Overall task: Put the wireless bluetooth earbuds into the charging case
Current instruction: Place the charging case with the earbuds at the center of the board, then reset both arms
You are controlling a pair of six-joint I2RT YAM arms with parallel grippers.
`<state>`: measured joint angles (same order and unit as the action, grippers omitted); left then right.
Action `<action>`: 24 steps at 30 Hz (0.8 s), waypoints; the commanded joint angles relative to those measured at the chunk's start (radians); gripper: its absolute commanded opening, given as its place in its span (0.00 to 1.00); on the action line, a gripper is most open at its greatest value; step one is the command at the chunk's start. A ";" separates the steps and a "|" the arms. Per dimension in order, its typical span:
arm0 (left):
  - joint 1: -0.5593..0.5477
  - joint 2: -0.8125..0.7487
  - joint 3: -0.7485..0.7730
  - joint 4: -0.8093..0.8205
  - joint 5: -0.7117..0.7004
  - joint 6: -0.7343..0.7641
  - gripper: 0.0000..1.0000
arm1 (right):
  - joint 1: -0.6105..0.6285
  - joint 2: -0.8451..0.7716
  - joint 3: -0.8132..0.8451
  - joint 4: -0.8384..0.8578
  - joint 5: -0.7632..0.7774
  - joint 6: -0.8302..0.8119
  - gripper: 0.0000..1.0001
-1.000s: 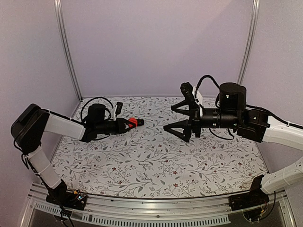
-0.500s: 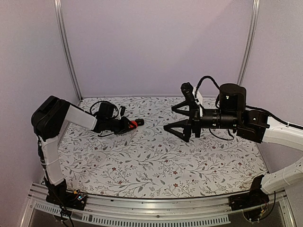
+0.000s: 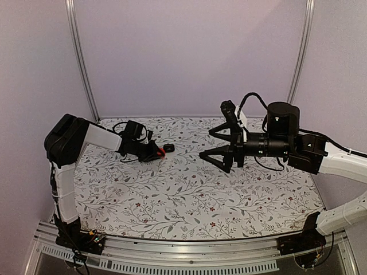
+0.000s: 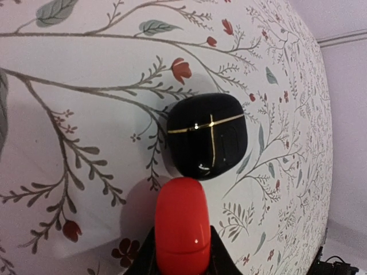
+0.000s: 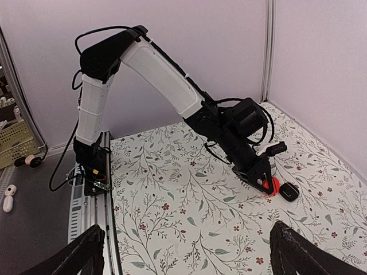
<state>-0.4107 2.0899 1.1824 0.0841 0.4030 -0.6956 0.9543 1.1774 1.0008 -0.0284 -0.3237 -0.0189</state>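
Note:
My left gripper (image 4: 182,255) is shut on a glossy red pebble-shaped case (image 4: 182,220), held edge-on low over the table. Its tip reaches the near edge of a black case with gold lines (image 4: 207,134) that lies flat on the cloth; whether they touch I cannot tell. From above, the red case (image 3: 162,152) and black case (image 3: 170,148) sit at the back left, with the left gripper (image 3: 159,153) to their left. My right gripper (image 3: 206,143) hovers wide open to their right, holding nothing. The right wrist view shows the red case (image 5: 270,187) and black case (image 5: 289,191). The earbuds are out of view.
The floral tablecloth (image 3: 189,195) covers the table. Purple walls and metal posts (image 3: 80,63) close in the back and sides. An aluminium rail (image 3: 172,252) runs along the near edge. The left arm's cables (image 3: 123,129) loop near its wrist.
The left arm has raised its elbow and swung in, tipping its gripper down and bringing the red case slightly nearer the black case. The right arm has barely moved.

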 commanded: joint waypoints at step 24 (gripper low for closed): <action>0.020 -0.249 0.064 -0.349 -0.400 0.214 0.96 | -0.034 -0.078 -0.004 -0.035 0.072 0.014 0.99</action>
<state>-0.3943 1.9526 1.2419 -0.2085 0.0952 -0.5724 0.9474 1.1244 0.9997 -0.0433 -0.2840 -0.0154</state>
